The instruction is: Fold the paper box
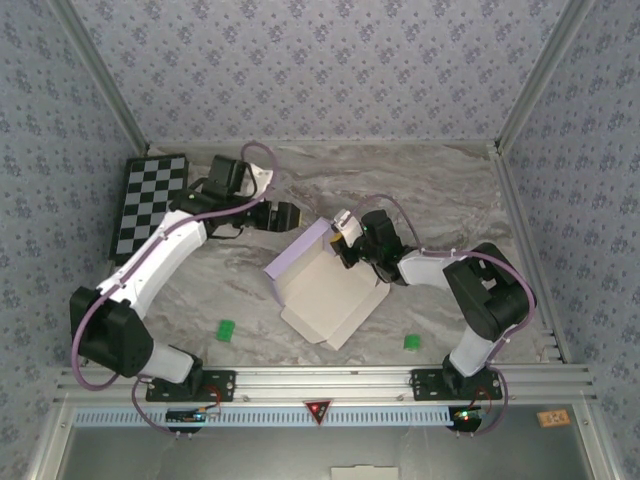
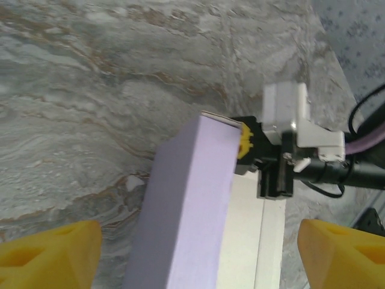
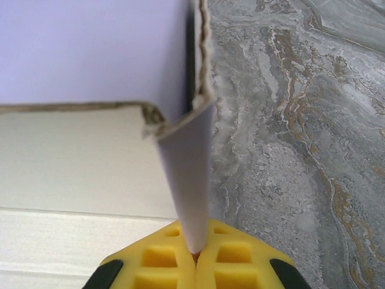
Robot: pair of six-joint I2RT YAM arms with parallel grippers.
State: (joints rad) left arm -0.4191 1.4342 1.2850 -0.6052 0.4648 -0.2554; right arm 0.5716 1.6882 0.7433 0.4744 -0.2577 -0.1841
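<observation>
Tag: orange tag point(image 1: 552, 418) on the near rail — writing too small to read.
Around: checkerboard point(image 1: 150, 200) at far left; two green markers point(image 1: 226, 329) on the table point(image 1: 430, 190).
Box: paper box point(image 1: 325, 290) mid-table, cream inside up, lavender wall raised.
Right: right gripper point(image 3: 195, 253) clenched on a thin lavender flap.
Left: left gripper point(image 1: 288, 214) spread wide, holding nothing — just beside the box's far corner.

On the table point(image 1: 440, 190), mid-frame: paper box point(image 1: 330, 295). Upper left, well apart: checkerboard point(image 1: 150, 200). Just upper-left of the box, not touching: left gripper point(image 1: 292, 215). At the box's top corner, on a flap: right gripper point(image 1: 338, 232). Lower left of the box: small tab point(image 1: 226, 329). Lower right: second small tab point(image 1: 411, 342).
</observation>
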